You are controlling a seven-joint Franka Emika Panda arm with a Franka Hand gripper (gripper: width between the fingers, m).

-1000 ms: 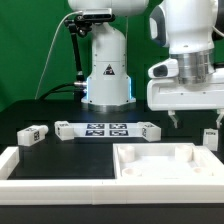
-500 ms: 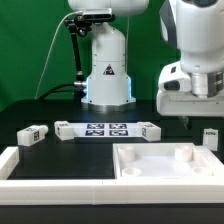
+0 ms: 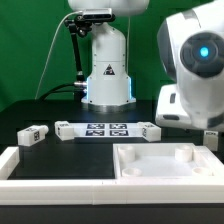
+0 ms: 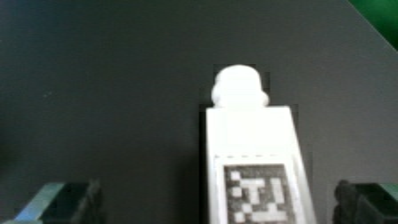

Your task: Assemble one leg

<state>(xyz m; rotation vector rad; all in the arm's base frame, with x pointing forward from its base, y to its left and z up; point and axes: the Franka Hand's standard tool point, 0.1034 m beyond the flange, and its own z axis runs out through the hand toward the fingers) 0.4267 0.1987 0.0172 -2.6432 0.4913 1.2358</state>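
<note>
Leg [image 4: 249,140] untouched within parted gripper [image 4: 214,203]

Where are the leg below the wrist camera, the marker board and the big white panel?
leg [image 4: 249,140]: wrist view, plain face above its marker.
marker board [image 3: 105,129]: exterior view, between its middle tags.
white panel [image 3: 165,163]: exterior view, bare inner face.

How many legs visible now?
4. One leg at the exterior view's far left, one at each end of the marker board, one at the view's right under the arm. Others may be hidden.
</note>
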